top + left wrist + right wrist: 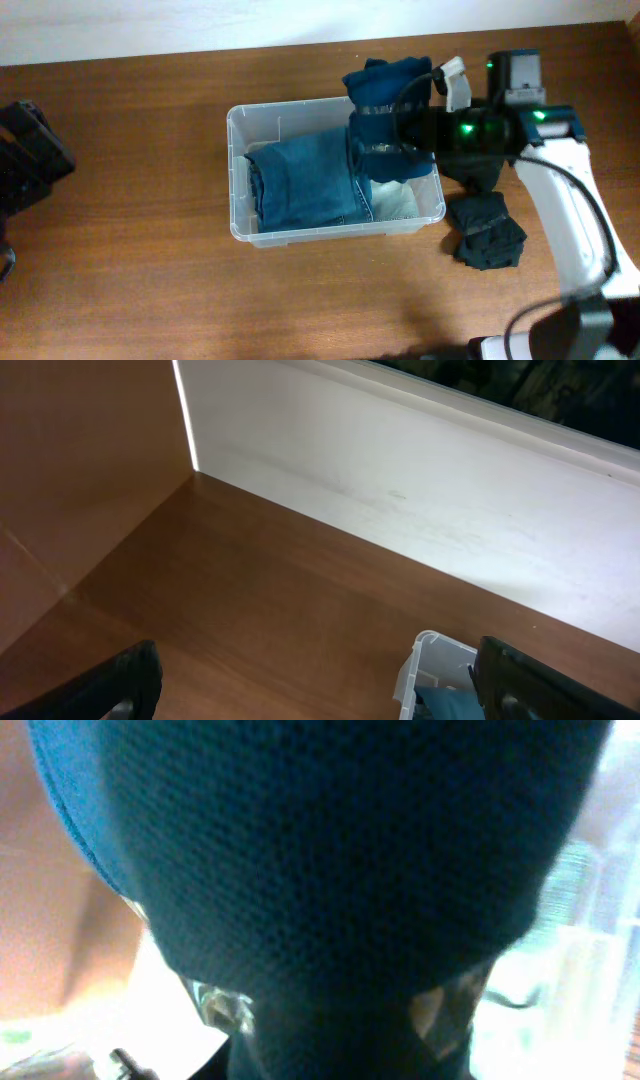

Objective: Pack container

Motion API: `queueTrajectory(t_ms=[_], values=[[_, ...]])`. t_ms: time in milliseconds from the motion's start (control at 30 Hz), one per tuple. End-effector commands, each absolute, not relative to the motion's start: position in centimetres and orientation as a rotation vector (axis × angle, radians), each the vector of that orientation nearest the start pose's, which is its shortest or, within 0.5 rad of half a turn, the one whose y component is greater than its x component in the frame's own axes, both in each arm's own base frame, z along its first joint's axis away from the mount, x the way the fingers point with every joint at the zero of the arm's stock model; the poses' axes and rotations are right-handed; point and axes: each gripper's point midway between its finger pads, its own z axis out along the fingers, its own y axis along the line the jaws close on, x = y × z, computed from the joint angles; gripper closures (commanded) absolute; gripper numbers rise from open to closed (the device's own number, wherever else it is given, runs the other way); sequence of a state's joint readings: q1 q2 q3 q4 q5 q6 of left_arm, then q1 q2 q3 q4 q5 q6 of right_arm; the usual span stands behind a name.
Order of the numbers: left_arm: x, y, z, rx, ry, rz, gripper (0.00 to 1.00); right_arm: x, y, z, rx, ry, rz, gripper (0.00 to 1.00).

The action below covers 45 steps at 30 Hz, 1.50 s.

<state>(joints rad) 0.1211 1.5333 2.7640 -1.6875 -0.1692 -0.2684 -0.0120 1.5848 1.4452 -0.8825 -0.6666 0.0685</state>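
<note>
The clear plastic container (238, 190) sits mid-table with folded blue jeans (305, 185) and a pale cloth (400, 200) inside. My right gripper (385, 125) hangs over the container's right half, shut on a dark teal knit garment (390, 85). That garment fills the right wrist view (320, 850) and hides the fingers. My left gripper (25, 150) is at the far left edge of the table, open and empty. Its fingers (320, 685) frame bare wood, with a corner of the container (430, 660) to the right.
A dark folded garment (487, 232) lies on the table right of the container. A white wall (420, 490) runs along the table's far edge.
</note>
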Motion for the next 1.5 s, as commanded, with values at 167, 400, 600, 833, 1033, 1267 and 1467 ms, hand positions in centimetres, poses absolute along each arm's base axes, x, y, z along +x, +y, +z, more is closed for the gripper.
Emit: queueTrajectory(t_ms=[167,400,600,833,1033,1267,1467], values=[[24.6,6.1,52.2,-0.488,1.958,0.096,0.01,39.1,9.6,18.7,-0.095,2.61,0.843,0.02],[24.6,6.1,52.2,-0.488,1.958,0.096,0.01,38.3,9.4,26.8,-0.16,2.407,0.769,0.02],[24.6,6.1,52.2,-0.487,1.958,0.096,0.01,37.9,3.7,29.0,0.121,2.37,0.574,0.02],[24.6,6.1,52.2,-0.488,1.958,0.096,0.01,36.8,0.3,29.1,0.191,2.342,0.779,0.03],[24.6,6.1,52.2,-0.488,1.958,0.096,0.01,35.5,2.4,26.0,0.1,2.52,0.593,0.11],[24.6,6.1,52.2,-0.488,1.958,0.096,0.0,38.1,5.6,22.9,0.005,2.594,0.361,0.1],[24.6,6.1,52.2,-0.487,1.958,0.096,0.01,40.5,9.5,17.2,-0.096,2.699,0.393,0.13]])
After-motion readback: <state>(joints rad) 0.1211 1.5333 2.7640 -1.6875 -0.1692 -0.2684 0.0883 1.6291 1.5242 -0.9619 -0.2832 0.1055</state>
